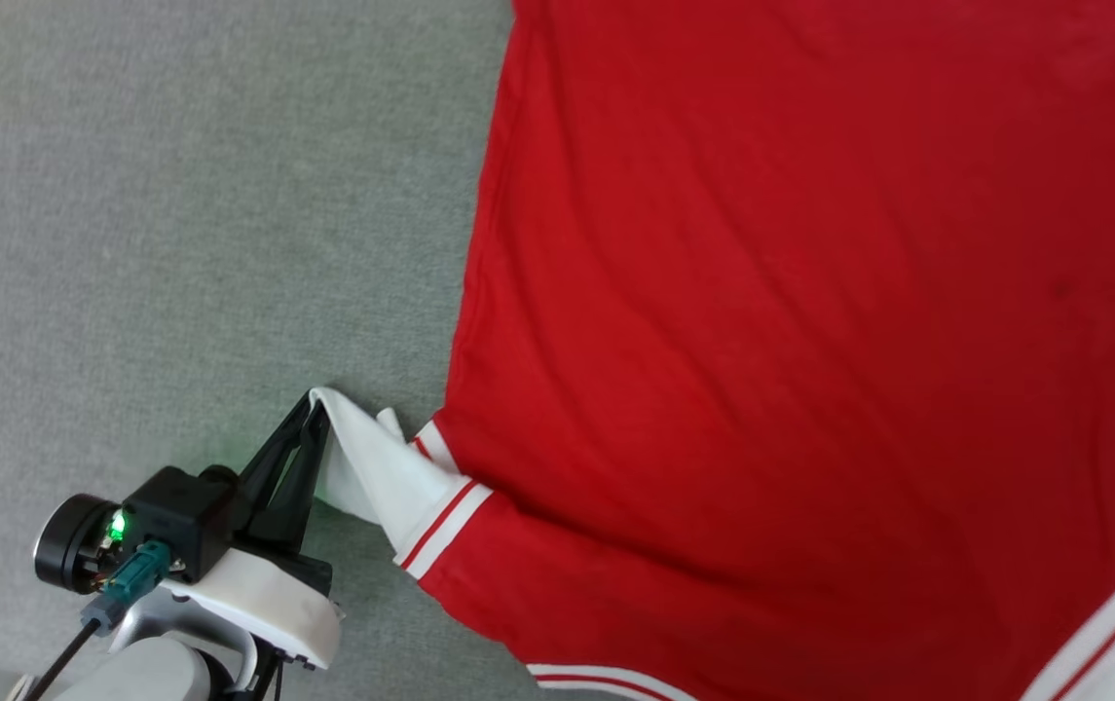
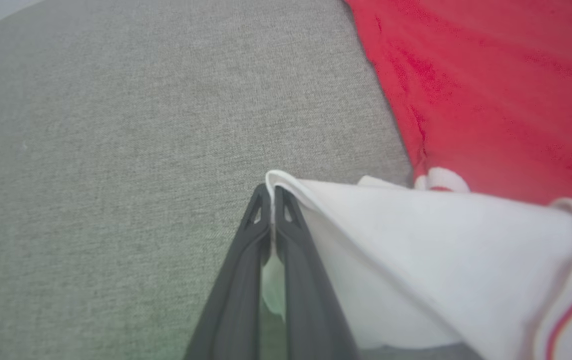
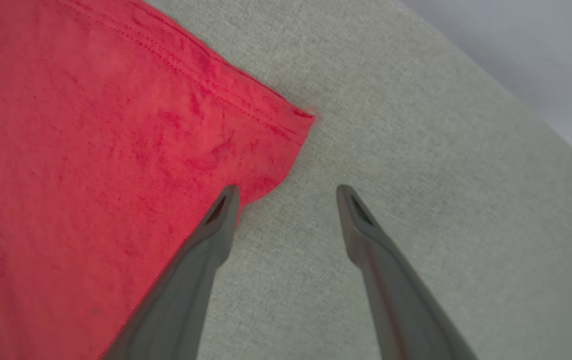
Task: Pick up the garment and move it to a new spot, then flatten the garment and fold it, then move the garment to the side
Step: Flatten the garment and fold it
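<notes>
While the left gripper clenches 1 garment sleeve, the right gripper hangs with jaws released.

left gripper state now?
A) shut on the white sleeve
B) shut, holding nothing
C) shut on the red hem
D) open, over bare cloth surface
A: in the left wrist view the left gripper has its fingers pressed together, with the white sleeve of the garment pinched at their tips.
</notes>
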### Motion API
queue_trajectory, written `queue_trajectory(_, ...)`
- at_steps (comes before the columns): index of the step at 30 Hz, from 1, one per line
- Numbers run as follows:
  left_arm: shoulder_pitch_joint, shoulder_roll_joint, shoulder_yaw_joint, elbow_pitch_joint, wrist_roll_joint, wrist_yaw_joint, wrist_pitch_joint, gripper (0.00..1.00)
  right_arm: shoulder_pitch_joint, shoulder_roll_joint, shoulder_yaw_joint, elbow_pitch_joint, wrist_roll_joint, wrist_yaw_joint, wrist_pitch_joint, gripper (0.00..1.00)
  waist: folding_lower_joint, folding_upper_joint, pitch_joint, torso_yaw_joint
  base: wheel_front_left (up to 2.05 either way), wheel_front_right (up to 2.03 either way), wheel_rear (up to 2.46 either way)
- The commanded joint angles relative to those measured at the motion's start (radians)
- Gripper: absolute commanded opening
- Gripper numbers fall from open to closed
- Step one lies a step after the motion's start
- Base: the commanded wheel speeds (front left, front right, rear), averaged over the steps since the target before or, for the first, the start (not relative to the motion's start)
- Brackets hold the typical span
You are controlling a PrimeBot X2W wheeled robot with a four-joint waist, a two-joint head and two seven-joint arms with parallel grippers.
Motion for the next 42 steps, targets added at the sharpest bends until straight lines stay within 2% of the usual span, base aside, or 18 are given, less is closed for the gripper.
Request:
queue_trajectory(1, -0.017, -0.007, 0.002, -0.005, 0.008, 0.006, -0.005, 0.0, -0.009, 0.007, -0.001, 0.02, -0.005, -0.001, 0.004, 1.0, -0.0003, 0.0, 0.05, 0.048, 0.0, 0.0, 0.0)
queue_trajectory(11, -0.042, -0.038, 0.003, -0.012, 0.04, -0.002, -0.004, 0.0, 0.155, 0.019, 0.059, 0.105, 0.002, -0.001, -0.038, 1.0, -0.0003, 0.0, 0.098, 0.067, 0.0, 0.0, 0.0)
queue_trajectory(12, -0.045, -0.04, 0.005, -0.011, 0.043, -0.002, -0.004, 0.0, 0.165, 0.016, 0.061, 0.106, 0.006, -0.001, -0.043, 0.14, -0.0003, 0.0, 0.096, 0.066, 0.0, 0.0, 0.0)
queue_trajectory(13, -0.045, -0.041, 0.007, -0.008, 0.044, -0.003, -0.004, 0.0, 0.167, 0.011, 0.065, 0.1, 0.005, -0.001, -0.052, 0.0, -0.0003, 0.0, 0.091, 0.064, 0.0, 0.0, 0.0)
queue_trajectory(20, -0.007, -0.034, 0.027, 0.008, 0.036, 0.001, -0.005, 0.0, 0.102, -0.002, 0.058, 0.045, 0.029, -0.001, -0.167, 0.0, -0.0003, 0.0, -0.004, 0.03, 0.0, 0.0, 0.0)
queue_trajectory(25, 0.04, -0.016, 0.035, 0.001, 0.026, 0.015, -0.005, 0.0, 0.121, -0.047, 0.116, -0.031, 0.085, -0.001, -0.248, 0.0, -0.0003, 0.0, -0.104, -0.012, 0.0, 0.0, 0.0)
queue_trajectory(33, 0.123, 0.027, 0.038, -0.026, 0.002, 0.05, 0.006, 0.0, 0.275, -0.23, 0.199, -0.238, 0.199, -0.001, -0.368, 0.0, -0.0003, 0.0, -0.233, -0.077, 0.0, 0.0, 0.0)
queue_trajectory(37, 0.153, 0.042, 0.033, -0.04, -0.007, 0.061, 0.016, 0.0, 0.411, -0.33, 0.187, -0.318, 0.246, -0.001, -0.446, 0.0, -0.0003, 0.0, -0.281, -0.101, 0.0, 0.0, 0.0)
queue_trajectory(42, 0.194, 0.059, 0.033, -0.056, -0.02, 0.083, 0.023, 0.0, 0.626, -0.43, 0.155, -0.352, 0.304, -0.001, -0.517, 0.0, -0.0003, 0.0, -0.332, -0.132, 0.0, 0.0, 0.0)
